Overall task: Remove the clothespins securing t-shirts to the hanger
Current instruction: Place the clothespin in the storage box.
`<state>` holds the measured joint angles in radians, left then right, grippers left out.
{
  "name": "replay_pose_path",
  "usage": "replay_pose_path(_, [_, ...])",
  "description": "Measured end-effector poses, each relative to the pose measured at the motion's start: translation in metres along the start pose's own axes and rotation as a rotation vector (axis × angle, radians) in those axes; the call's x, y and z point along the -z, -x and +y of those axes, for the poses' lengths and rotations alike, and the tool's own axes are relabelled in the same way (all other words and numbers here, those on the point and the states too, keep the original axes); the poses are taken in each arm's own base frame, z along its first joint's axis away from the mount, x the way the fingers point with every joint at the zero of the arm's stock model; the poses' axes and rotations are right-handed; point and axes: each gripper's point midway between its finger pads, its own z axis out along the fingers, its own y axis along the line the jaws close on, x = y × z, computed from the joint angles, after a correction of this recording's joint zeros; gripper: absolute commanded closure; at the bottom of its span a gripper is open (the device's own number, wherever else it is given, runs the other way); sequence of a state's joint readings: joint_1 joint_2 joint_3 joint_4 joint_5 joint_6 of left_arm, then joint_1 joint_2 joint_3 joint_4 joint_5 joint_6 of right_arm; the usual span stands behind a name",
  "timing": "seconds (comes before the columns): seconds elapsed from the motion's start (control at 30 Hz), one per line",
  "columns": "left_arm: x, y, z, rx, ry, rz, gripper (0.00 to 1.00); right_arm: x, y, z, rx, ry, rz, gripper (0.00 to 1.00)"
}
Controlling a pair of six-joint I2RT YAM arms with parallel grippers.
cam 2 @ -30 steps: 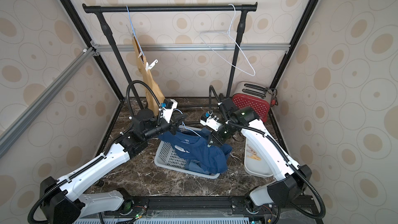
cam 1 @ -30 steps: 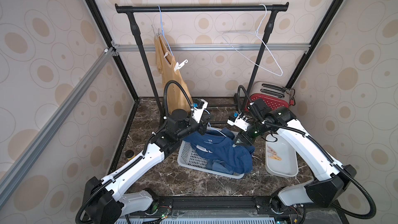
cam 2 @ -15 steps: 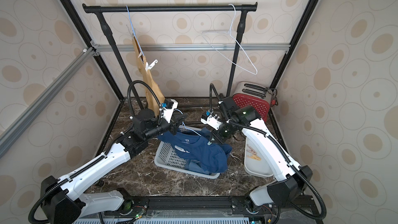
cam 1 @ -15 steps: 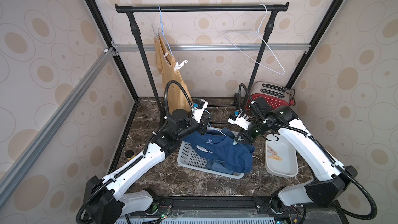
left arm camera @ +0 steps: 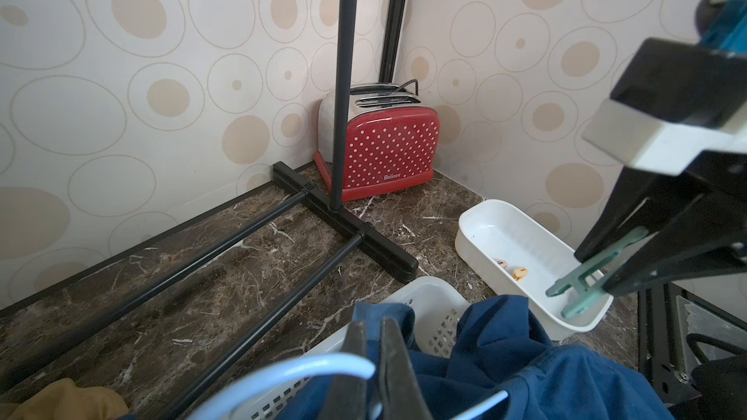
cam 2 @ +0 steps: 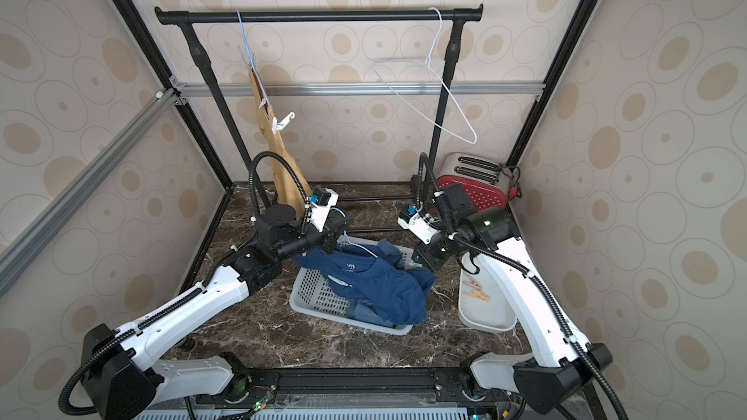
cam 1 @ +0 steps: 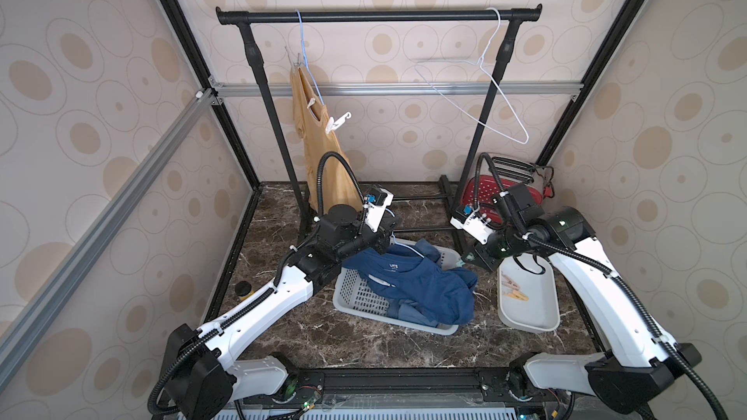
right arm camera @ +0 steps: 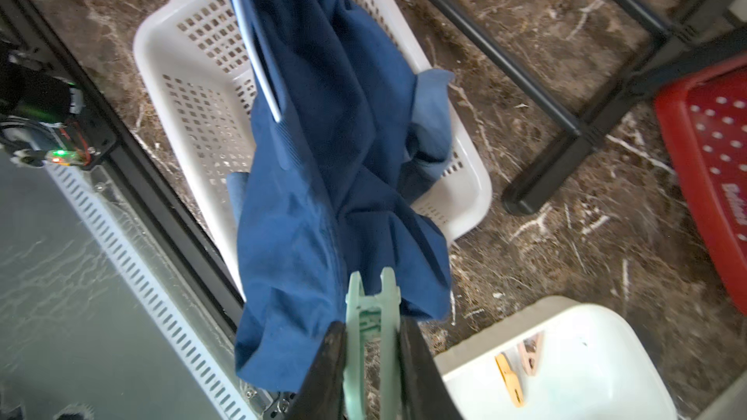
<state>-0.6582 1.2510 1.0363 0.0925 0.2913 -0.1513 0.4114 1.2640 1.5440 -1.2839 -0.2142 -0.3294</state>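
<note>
- Right of the basket [cam 1: 355, 296], the right gripper [right arm camera: 372, 327] has closed its jaws on the teal clothespin [left arm camera: 586, 276], which is free of the blue t-shirt [cam 1: 420, 284].
- The left gripper [left arm camera: 374, 329] pinches the hanger [left arm camera: 307, 369]; dropping the pin in the tray [cam 1: 529, 317] looks next.

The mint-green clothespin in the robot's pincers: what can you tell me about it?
The mint-green plastic clothespin is a spring peg with two prongs and an openwork middle. The right gripper pinches its sides between two black fingers, prongs pointing outward. In the left wrist view it hangs in the air, biting no cloth, in front of the white plastic tray. The dark blue t-shirt lies nearby.
</note>
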Motion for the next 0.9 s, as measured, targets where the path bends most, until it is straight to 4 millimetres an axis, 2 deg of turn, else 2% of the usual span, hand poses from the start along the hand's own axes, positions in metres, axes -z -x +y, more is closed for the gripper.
replay_pose_path(0.13, [-0.003, -0.004, -0.002, -0.001, -0.016, 0.010, 1.00, -0.004, -0.039, -0.022, -0.050, -0.117, 0.099, 0.78])
replay_pose_path(0.37, [-0.004, 0.002, -0.009, -0.008, -0.055, -0.014, 1.00, -0.029, -0.122, -0.068, -0.094, -0.325, 0.424, 0.76])
replay_pose_path(0.5, [-0.005, 0.003, -0.012, -0.007, -0.074, -0.030, 1.00, -0.034, -0.163, -0.097, -0.131, -0.423, 0.585, 0.77])
replay_pose_path(0.67, [-0.006, -0.007, -0.013, 0.001, -0.090, -0.034, 1.00, -0.044, -0.183, -0.132, -0.200, -0.490, 0.688, 0.79])
replay_pose_path(0.8, [-0.005, -0.013, -0.014, 0.006, -0.096, -0.032, 1.00, -0.066, -0.198, -0.156, -0.261, -0.492, 0.754, 0.76])
replay_pose_path(0.9, [-0.002, -0.010, -0.016, 0.003, -0.103, -0.044, 1.00, -0.084, -0.208, -0.164, -0.282, -0.464, 0.809, 0.72])
